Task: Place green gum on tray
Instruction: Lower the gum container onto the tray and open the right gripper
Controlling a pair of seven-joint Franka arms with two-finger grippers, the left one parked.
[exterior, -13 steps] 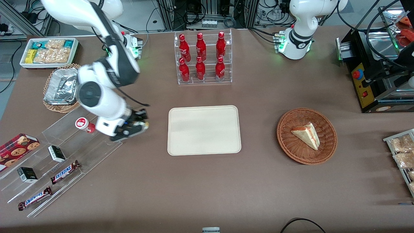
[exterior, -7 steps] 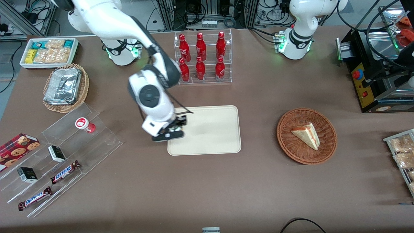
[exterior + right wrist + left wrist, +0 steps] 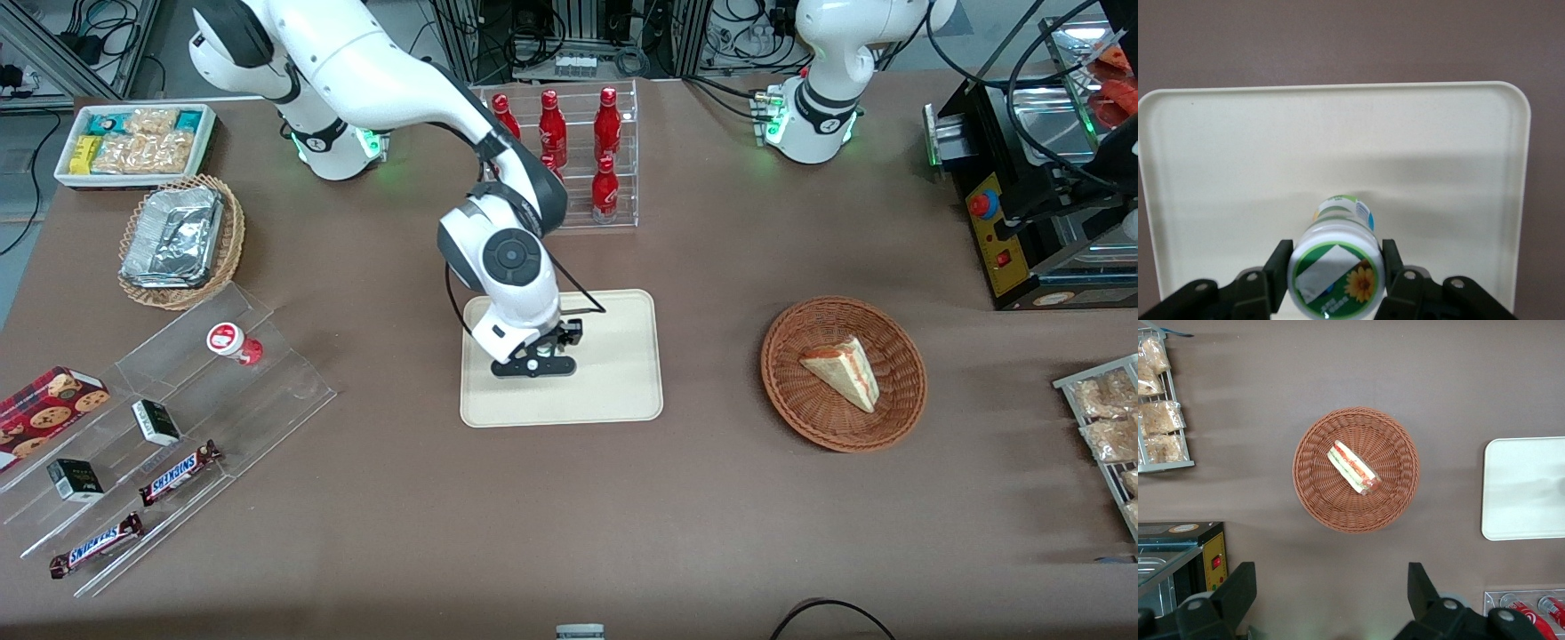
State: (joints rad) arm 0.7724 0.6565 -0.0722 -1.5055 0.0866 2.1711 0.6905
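The green gum (image 3: 1335, 270) is a small white bottle with a green-marked lid and a green label band. My right gripper (image 3: 1335, 268) is shut on it, with one black finger (image 3: 1279, 272) on each side of the lid. The bottle hangs over the cream-beige tray (image 3: 1438, 167), and its base points down at the tray's surface. In the front view the gripper (image 3: 533, 363) is over the tray (image 3: 613, 373), in the part toward the working arm's end. The bottle is hidden under the hand there. The tray's edge also shows in the left wrist view (image 3: 1525, 487).
A red-lidded bottle (image 3: 233, 342) stands on a clear acrylic stand (image 3: 284, 382) with snack bars, toward the working arm's end. A rack of red cola bottles (image 3: 605, 160) stands farther from the camera than the tray. A wicker basket with a sandwich (image 3: 843, 373) lies toward the parked arm's end.
My gripper has travelled with the gum from beside the acrylic stand to over the tray, moving toward the parked arm's end. The red-lidded bottle has stayed put.
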